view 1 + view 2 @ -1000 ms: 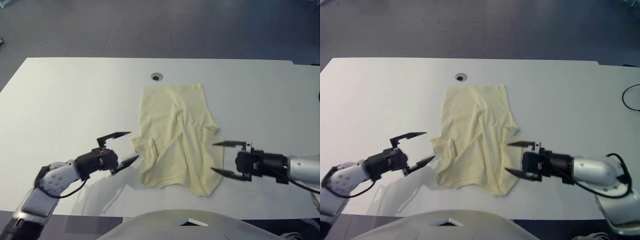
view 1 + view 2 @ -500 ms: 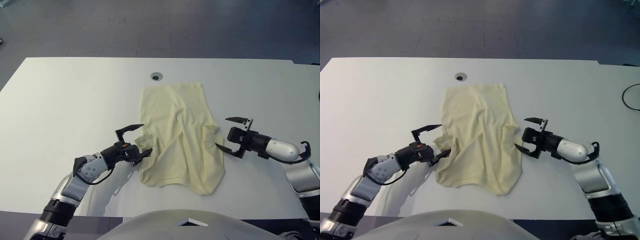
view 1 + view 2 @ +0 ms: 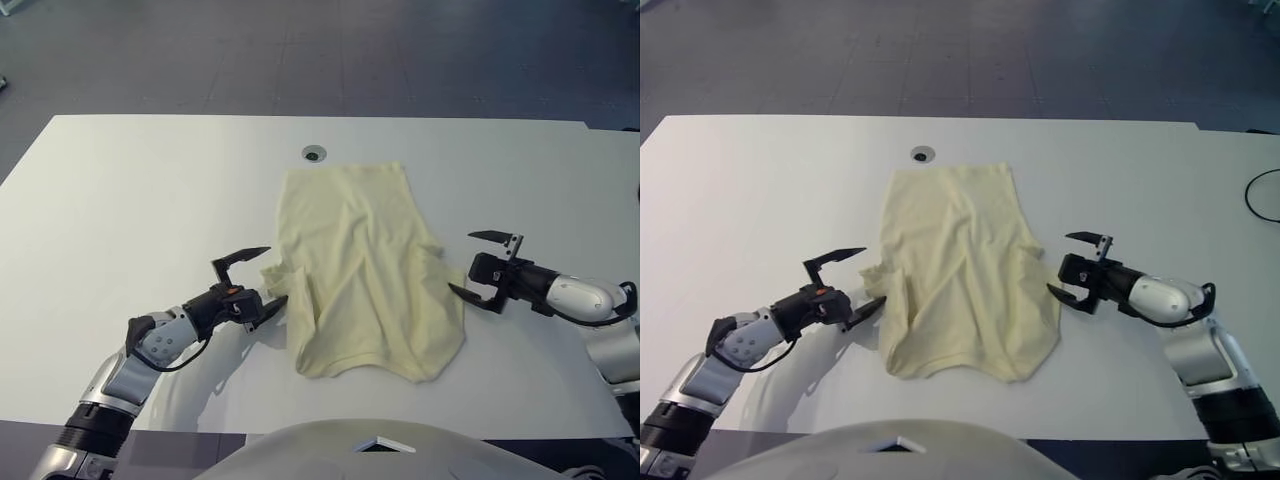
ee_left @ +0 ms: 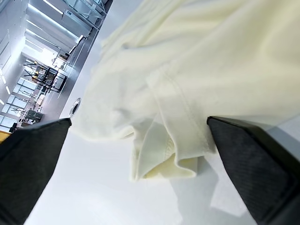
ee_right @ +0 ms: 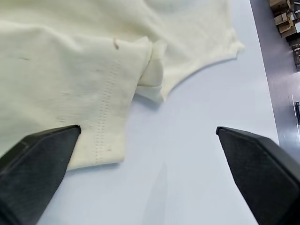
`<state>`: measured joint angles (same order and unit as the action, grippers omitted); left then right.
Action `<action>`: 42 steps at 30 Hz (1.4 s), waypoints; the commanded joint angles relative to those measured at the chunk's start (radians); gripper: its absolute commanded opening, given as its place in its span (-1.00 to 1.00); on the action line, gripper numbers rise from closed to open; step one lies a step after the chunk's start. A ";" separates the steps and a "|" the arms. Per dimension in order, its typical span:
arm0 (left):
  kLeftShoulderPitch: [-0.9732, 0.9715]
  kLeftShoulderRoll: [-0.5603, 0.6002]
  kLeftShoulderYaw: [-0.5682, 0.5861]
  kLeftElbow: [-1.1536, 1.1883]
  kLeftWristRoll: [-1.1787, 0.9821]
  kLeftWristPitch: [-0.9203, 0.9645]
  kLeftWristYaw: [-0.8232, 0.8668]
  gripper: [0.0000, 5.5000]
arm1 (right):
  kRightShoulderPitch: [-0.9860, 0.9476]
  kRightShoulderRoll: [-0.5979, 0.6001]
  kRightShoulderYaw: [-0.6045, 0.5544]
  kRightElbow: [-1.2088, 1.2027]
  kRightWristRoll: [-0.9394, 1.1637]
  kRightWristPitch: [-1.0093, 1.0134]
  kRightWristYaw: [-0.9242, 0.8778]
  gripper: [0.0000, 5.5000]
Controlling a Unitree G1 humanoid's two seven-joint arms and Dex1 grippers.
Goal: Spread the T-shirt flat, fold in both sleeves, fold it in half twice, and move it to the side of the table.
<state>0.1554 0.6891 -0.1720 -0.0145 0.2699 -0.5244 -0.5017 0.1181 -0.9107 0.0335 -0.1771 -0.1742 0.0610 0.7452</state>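
The rumpled yellow T-shirt point(image 3: 360, 270) was found at the middle of the table point(image 3: 150, 180), flanked by the left tool point(image 3: 277, 273) and right tool point(image 3: 460, 262), both spread wide. Each bunched sleeve was judged best pinched at its hem and drawn outward evenly.

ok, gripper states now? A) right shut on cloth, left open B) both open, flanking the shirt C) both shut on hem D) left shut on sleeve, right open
B: left gripper and right gripper each show fingers spread wide, one either side of the T-shirt.
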 commanded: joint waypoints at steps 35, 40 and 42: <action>0.156 0.151 0.261 -0.100 -0.120 0.078 -0.053 0.96 | 0.228 -0.017 -0.256 -0.420 0.219 0.454 0.077 0.96; 0.098 0.056 0.246 -0.176 -0.216 0.171 -0.029 0.96 | 0.168 -0.015 -0.257 -0.442 0.220 0.488 0.045 0.96; 0.087 0.006 0.214 -0.218 -0.265 0.232 -0.038 0.96 | 0.142 -0.004 -0.208 -0.432 0.206 0.481 0.031 0.96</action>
<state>0.2563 0.7435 0.0776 -0.1855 0.0523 -0.3557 -0.5297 0.2896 -0.9282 -0.2190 -0.6114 0.0414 0.5431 0.7873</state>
